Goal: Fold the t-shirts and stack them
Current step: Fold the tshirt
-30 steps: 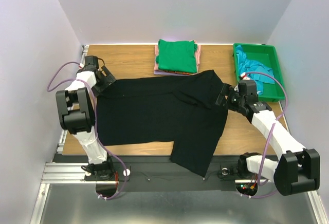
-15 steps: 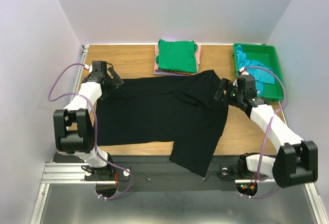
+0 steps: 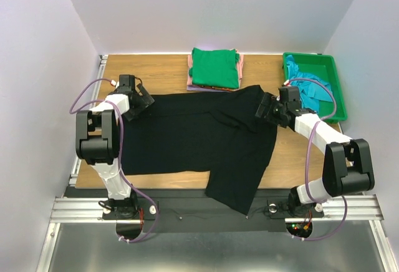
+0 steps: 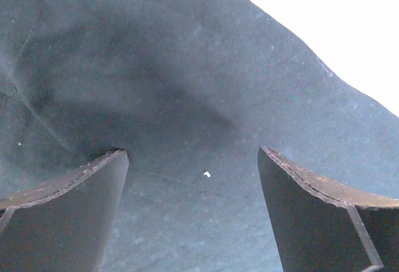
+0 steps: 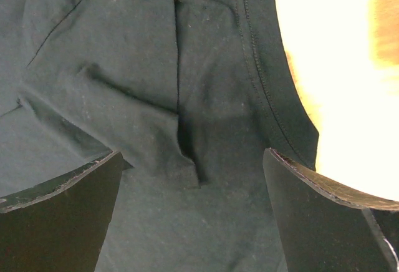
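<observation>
The black t-shirt (image 3: 187,135) spread across the middle is plain, apart from one tiny white speck (image 4: 206,174) in the left wrist view. On the far stack, a plain green shirt (image 3: 215,67) tops a pink shirt (image 3: 189,66) and a lilac shirt (image 3: 198,88). At far right, a teal shirt (image 3: 310,88) lies in a bright green tray (image 3: 323,65). The table (image 3: 162,72) is brown wood grain. The left arm (image 3: 112,175) and right arm (image 3: 321,135) are white with black joints and purple cables (image 3: 80,97).

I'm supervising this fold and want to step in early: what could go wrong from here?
A corner of the black t-shirt hangs off the near edge of the table, so a pull could drag it down. The open right end effector sits above bunched creases and may pinch extra layers.
</observation>
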Available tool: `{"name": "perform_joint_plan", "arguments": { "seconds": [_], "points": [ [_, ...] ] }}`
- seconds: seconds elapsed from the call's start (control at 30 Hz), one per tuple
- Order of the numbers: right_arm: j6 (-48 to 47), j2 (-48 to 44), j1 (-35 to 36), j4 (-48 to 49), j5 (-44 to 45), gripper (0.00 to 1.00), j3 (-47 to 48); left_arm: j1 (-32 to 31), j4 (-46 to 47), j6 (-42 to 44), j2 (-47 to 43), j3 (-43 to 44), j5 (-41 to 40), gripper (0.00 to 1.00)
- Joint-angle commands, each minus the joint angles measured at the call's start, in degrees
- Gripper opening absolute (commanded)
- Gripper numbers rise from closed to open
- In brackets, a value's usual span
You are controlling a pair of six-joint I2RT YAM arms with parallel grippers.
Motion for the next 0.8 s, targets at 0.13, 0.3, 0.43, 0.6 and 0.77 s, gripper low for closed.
{"name": "perform_joint_plan", "arguments": {
  "seconds": [0.13,0.3,0.43,0.6,0.77],
  "points": [
    [0.4,-1.44,-0.37,4.14,2.97,1.0,0.14,0.39,-0.04,0.52,7.01,4.37,-0.36,0.98],
    [0.05,-3.11,-0.28,4.4,3.32,1.0,-0.91,0.39,-1.1,0.96,11.23,9.29,0.96,0.98],
    [0.05,-3.99,-0.37,4.4,3.58,1.0,-1.27,0.47,-1.53,1.4,13.34,12.63,0.62,0.98],
    [-0.21,-4.95,-0.37,4.4,3.93,1.0,-1.62,0.74,-4.08,1.66,16.85,19.13,0.52,0.98],
    [-0.3,-6.18,-0.45,4.4,4.29,1.0,-2.06,0.91,-5.05,1.92,18.44,23.35,0.61,0.98]
  ]
}}
